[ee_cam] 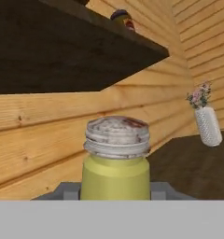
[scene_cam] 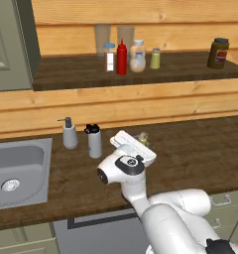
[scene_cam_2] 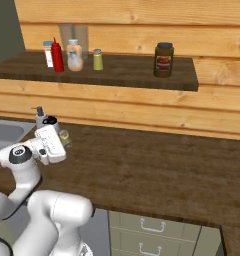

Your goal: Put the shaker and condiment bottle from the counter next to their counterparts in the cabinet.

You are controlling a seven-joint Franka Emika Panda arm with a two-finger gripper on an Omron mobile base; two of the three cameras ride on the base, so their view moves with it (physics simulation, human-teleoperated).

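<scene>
The gripper (ee_cam: 115,193) is seen closed on the shaker (ee_cam: 116,158), clamped low on the yellow-green body with the grey-silver cap left free above the jaws. In the left base view the shaker (scene_cam: 143,137) is just visible past the white hand, low over the counter (scene_cam: 190,149); whether it is lifted or resting there cannot be told. It is judged light, rigid and smooth-sided, likely glass or hard plastic, so slip is a risk if tilted; a grip across the middle of the body, below the cap, is judged best, and the cap should not be pinched. The red condiment bottle (scene_cam: 122,58) is already seen on the cabinet (scene_cam: 141,72) shelf, between a blue-capped bottle (scene_cam: 109,56) and a rounded clear bottle (scene_cam: 138,56). The matching shaker (scene_cam: 155,58) stands just right of those, with bare shelf beside it. A brown jar (scene_cam: 218,53) sits well apart at the shelf's far end. On the counter, a white bottle (scene_cam: 94,141) and a soap dispenser (scene_cam: 69,133) stand near the sink (scene_cam: 17,168).
</scene>
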